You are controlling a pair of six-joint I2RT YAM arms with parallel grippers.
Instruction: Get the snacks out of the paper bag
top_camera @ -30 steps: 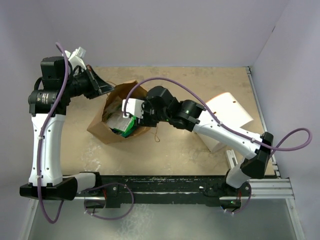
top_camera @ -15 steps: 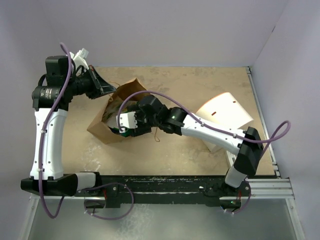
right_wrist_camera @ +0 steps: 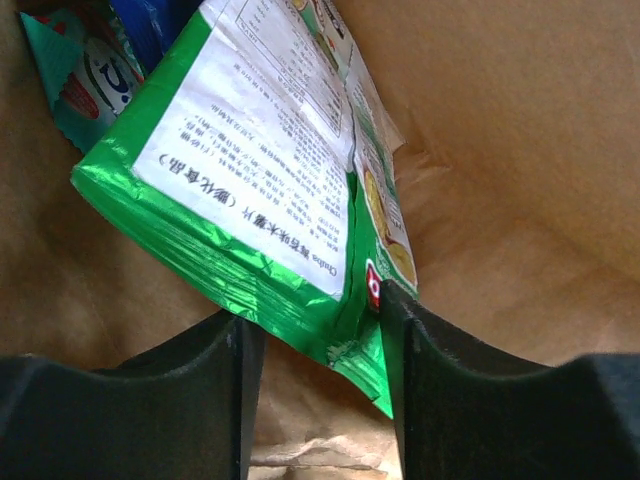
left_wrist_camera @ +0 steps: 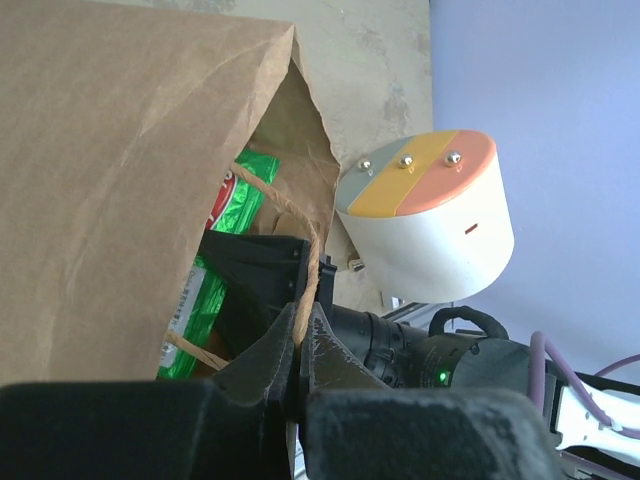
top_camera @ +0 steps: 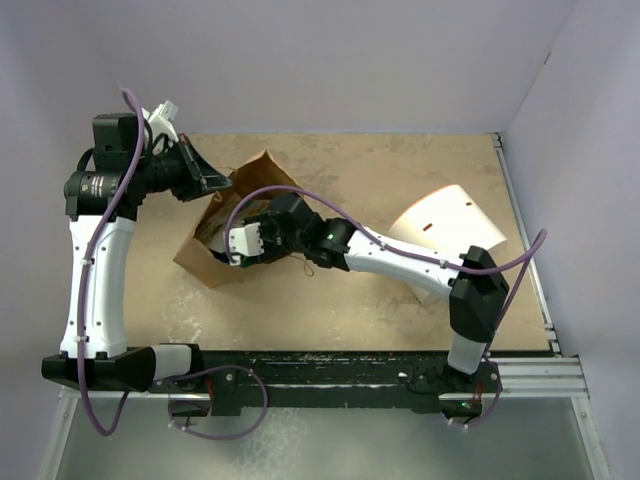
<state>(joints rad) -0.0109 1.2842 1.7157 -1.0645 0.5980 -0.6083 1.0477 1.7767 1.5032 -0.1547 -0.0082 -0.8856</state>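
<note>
The brown paper bag [top_camera: 196, 256] stands upright, mouth facing up. My left gripper [top_camera: 212, 182] is shut on the bag's twisted paper handle [left_wrist_camera: 312, 262] at the upper rim and holds the mouth open. My right gripper [top_camera: 228, 254] reaches inside the bag. In the right wrist view its jaws [right_wrist_camera: 320, 340] stand open around the lower corner of the green Chuba packet [right_wrist_camera: 260, 170], and the right finger touches its edge. A dark blue packet [right_wrist_camera: 150, 20] and a green multicoloured packet [right_wrist_camera: 80, 80] lie deeper in. The green packet also shows in the left wrist view [left_wrist_camera: 245, 195].
A white cylindrical container [top_camera: 450, 235] with an orange and grey lid [left_wrist_camera: 415, 185] lies on its side at the right of the table. The right arm [top_camera: 400, 262] stretches across the table's middle. Purple walls close the back and right.
My right arm has pushed further left, so its gripper went from the bag's mouth to deep inside. My left gripper has kept its hold on the handle.
</note>
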